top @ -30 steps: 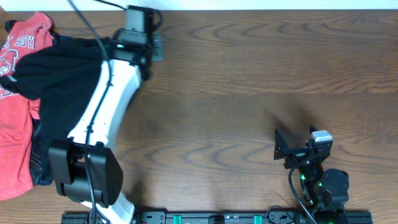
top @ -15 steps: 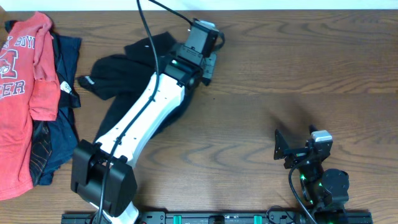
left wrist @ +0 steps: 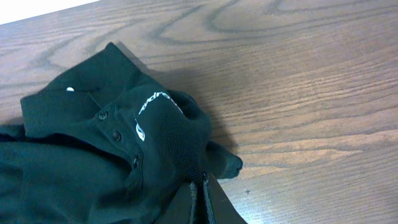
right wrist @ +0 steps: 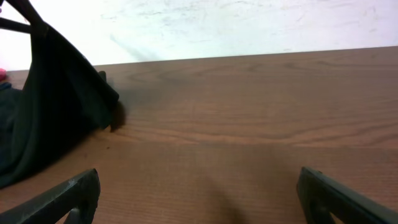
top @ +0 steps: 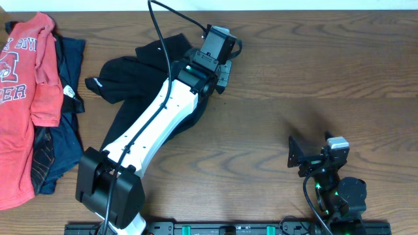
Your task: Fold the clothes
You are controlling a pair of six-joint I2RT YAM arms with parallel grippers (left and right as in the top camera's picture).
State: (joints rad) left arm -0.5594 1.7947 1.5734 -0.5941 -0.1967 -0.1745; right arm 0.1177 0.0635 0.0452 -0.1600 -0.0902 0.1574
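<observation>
The black shirt (top: pixel 121 72) has come off the heap at the left edge. A second ago it lay bunched over the red T-shirt (top: pixel 23 91) and the navy garment (top: pixel 70 49). Now it sprawls on the bare tabletop (top: pixel 313 72) left of centre, well apart from the red T-shirt and just clear of the navy one, both of which have stayed put. The left pincer (left wrist: pixel 200 190) has dragged it there and is pressed together on a pinch of fabric near the collar, with the buttoned placket and a white logo crumpled just beside it. In the last half second the arm has shifted only slightly, so the drag seems to be ending. From the right wrist view, the gripped part of the shirt hangs lifted off the wood while the rest trails on the tabletop. The right pincer (top: pixel 298 155) has not moved; it sits spread and empty near the front right, well apart from all the cloth. For the task, this means one garment is now singled out with room around it, but no fold is made yet. The shirt is rumpled, its sleeves and body heaped over each other, so it probably has to be spread flat first, likely with both arms.
</observation>
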